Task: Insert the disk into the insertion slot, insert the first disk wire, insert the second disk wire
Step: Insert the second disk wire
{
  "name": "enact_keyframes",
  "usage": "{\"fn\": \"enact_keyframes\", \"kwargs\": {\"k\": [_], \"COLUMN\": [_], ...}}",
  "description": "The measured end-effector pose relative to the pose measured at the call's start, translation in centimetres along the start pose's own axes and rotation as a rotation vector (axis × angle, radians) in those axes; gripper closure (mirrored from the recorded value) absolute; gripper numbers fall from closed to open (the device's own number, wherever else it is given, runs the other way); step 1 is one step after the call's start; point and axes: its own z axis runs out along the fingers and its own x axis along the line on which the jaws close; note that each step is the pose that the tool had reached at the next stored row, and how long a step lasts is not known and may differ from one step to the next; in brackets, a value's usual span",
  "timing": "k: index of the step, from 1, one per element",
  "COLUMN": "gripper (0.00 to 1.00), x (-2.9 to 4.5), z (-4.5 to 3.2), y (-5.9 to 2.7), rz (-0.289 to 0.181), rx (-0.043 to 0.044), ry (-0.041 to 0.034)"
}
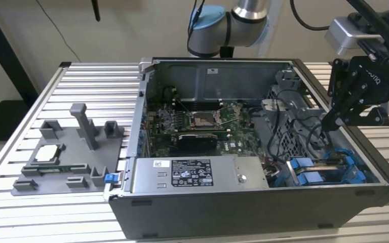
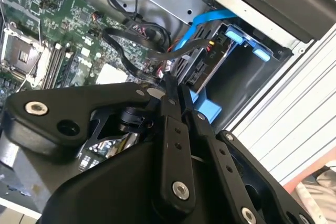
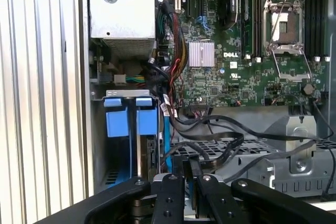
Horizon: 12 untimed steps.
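Black jaws (image 2: pixel 176 95) sat closest to the lens in both wrist views, pressed together with basically no gap, pinching what looked like a dark flat cable end; I couldn't make out exactly what it was. They hung right over the drive corner of the open computer case (image 1: pixel 248 202).

Just past the tips, the disk (image 2: pixel 202 69) was already sitting in the insertion slot (image 3: pixel 294 158), its blue carrier frame at the mouth of the grey perforated cage. I counted two blue caddy fronts (image 3: pixel 131 116) side by side in the first wrist view. One light blue cable (image 2: pixel 197 27) ran along the drive, and a bunch of black cables (image 3: pixel 210 140) looped over the cage top.

Further out: one motherboard (image 3: pixel 247 61) with one bare CPU socket (image 1: pixel 201 120), and one silver power supply (image 1: pixel 194 174) along the near wall in the exterior view.

Outside the case, toward the exterior view's left, one grey fixture block (image 1: pixel 66 162) sat on the ribbed aluminium surface (image 1: pixel 86 86), holding one chip (image 1: pixel 46 153). Behind that was a plain beige wall (image 1: pixel 127 25).
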Motion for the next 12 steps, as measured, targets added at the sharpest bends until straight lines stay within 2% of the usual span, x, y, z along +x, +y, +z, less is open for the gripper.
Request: {"fn": "enact_keyframes", "kwargs": {"k": [12], "gripper": [1.00], "x": [0.16], "z": [1.16], "y": [-0.04], "rz": [0.000], "rx": [0.0006], "ry": [0.0144]}}
